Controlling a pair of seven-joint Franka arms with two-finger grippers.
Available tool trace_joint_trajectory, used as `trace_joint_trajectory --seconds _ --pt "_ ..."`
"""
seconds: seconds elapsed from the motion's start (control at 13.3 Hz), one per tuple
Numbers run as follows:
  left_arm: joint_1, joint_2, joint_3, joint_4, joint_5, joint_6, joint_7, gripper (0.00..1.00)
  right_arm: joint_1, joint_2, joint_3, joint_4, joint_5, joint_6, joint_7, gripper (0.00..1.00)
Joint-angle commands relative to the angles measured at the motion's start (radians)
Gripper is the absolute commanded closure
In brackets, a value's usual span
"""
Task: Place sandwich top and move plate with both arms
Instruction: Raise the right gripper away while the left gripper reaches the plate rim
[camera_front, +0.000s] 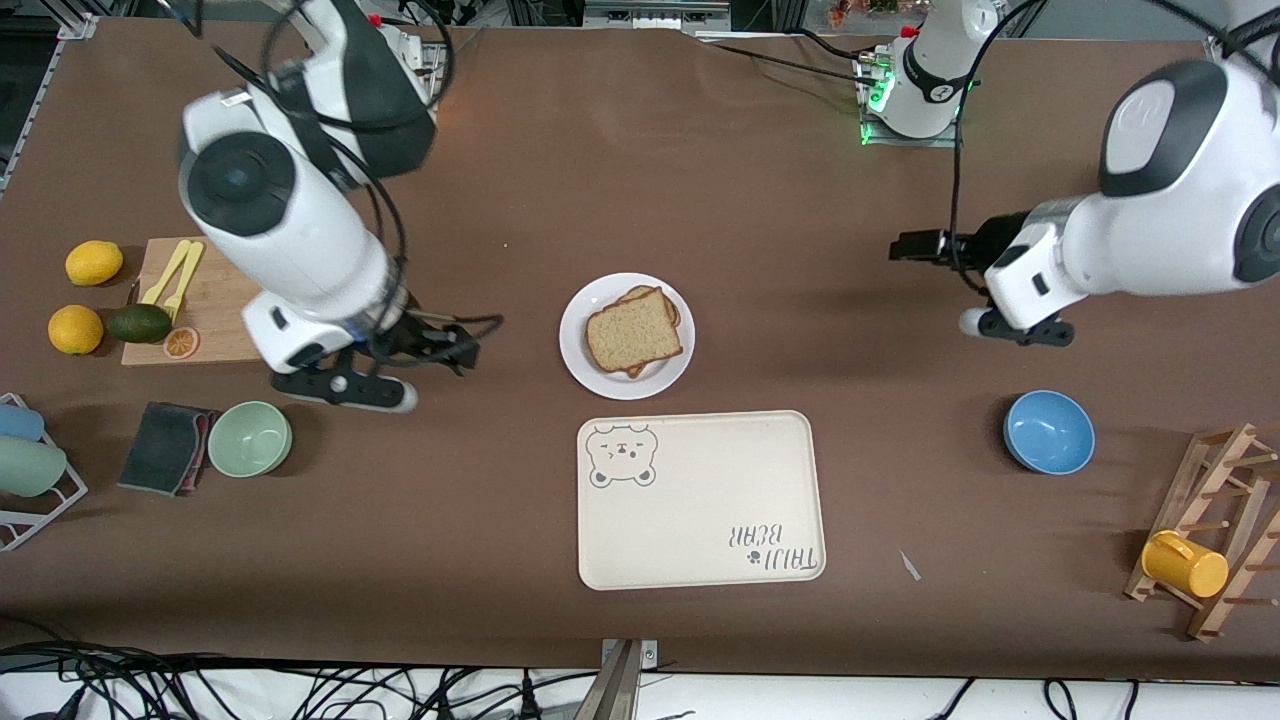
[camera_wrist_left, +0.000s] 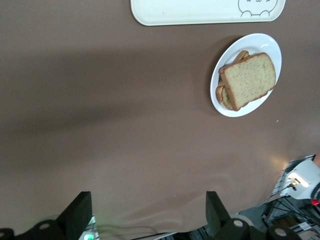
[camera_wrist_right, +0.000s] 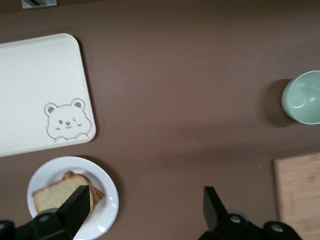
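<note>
Nearest the camera lies a cream rectangular tray with a bear drawing (camera_front: 700, 500), flat on the brown bench (camera_front: 640, 180). Just farther from the camera than that tray sits the small round white plate (camera_front: 573, 345). On it, a square slice of speckled tan bread with a dark crust — the sandwich top (camera_front: 633, 331) — already rests over the other sandwich layers, slightly askew.

Both arms hang above the bench, with the plate between them. The right claw (camera_front: 455, 345) hovers toward the right arm's end from the tray, its fingers spread wide and holding nothing. The left claw (camera_front: 915, 247) hovers toward the left arm's end, also wide and empty.

Judging by the gaps, the right claw is the closer of the two to the plate — each would approach its own side of the rim.
</note>
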Motion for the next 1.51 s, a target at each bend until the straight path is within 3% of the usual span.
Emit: trace_joint_trajectory --seconds 0.0,0.23,0.45,0.75,0.9,1.13,1.43 --pt "-0.049 0.081 0.003 0.019 -0.068 0.074 0.005 0.0 -0.078 -0.147 0.002 -0.202 0.019 0.044 -0.106 0.0" --pt "-0.085 0.195 0.003 0.02 -0.189 0.182 0.009 0.0 -0.199 -0.216 -0.001 -0.265 0.081 0.017 -0.405 0.0" --pt "-0.134 0.272 0.001 0.019 -0.203 0.271 0.041 0.01 -0.262 -0.258 -0.018 -0.294 0.092 -0.007 -0.409 0.0" --pt "-0.157 0.396 0.001 0.008 -0.359 0.323 0.213 0.05 -0.273 -0.335 -0.029 -0.378 0.101 -0.02 -0.407 0.0" --pt "-0.195 0.433 0.001 0.002 -0.369 0.395 0.255 0.18 -0.273 -0.326 -0.031 -0.377 0.101 -0.022 -0.404 0.0" --pt "-0.231 0.448 -0.002 -0.012 -0.431 0.446 0.267 0.25 -0.275 -0.322 -0.078 -0.371 0.119 -0.001 -0.413 0.0" --pt "-0.228 0.447 -0.002 -0.124 -0.588 0.493 0.492 0.29 -0.275 -0.322 -0.132 -0.369 0.142 -0.008 -0.413 0.0"
